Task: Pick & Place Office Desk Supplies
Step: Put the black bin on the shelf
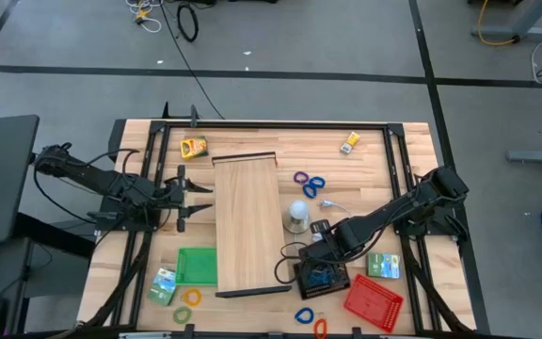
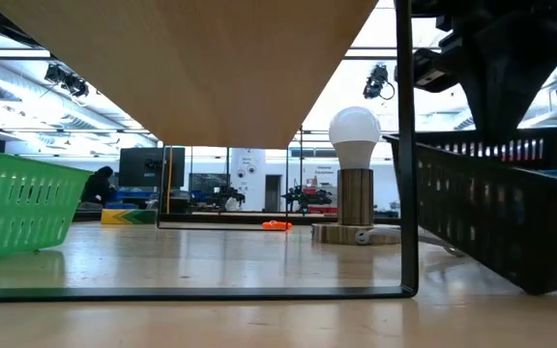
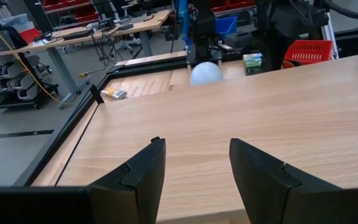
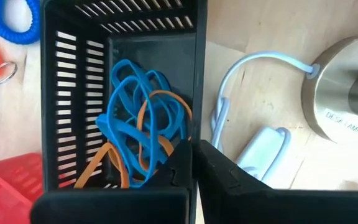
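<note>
Table (image 1: 252, 141): pale wood top, black rails along its edges.
Wooden board (image 1: 247, 221): long, pale, lying lengthwise at the table's centre, a dark strip at each end.
Lamp (image 1: 296, 216): white round bulb on a short metal cylinder and round base, just beside the board's right edge; a pale cable (image 4: 253, 62) loops from the base.
Green mesh tray (image 1: 197, 266): touching the board's left edge, near the front.
Black mesh tray (image 4: 120, 93): right of the board's front end.
Red mesh tray (image 1: 373, 302): tilted, beside the black one.
Background, low view: monitors and possibly a seated person, indistinct.
</note>
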Robot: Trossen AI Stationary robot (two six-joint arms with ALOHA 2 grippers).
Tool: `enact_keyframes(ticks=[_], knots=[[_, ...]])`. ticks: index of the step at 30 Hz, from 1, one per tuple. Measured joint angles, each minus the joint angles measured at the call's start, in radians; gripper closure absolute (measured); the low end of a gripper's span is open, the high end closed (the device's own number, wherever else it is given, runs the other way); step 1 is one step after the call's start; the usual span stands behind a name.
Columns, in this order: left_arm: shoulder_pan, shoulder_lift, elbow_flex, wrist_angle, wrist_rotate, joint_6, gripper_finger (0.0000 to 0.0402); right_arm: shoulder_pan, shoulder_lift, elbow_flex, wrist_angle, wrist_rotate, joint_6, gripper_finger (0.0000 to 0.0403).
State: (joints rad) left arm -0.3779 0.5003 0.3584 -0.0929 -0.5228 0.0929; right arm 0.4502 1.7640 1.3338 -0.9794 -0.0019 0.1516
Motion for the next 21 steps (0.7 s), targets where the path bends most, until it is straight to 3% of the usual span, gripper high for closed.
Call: enact_keyframes(ticks=[21], knots=[[0.0,0.0,0.0,-0.002,0.012,0.0,0.0216,-0.017,-0.119,0.005,-0.039,0.042,0.052,0.0397]])
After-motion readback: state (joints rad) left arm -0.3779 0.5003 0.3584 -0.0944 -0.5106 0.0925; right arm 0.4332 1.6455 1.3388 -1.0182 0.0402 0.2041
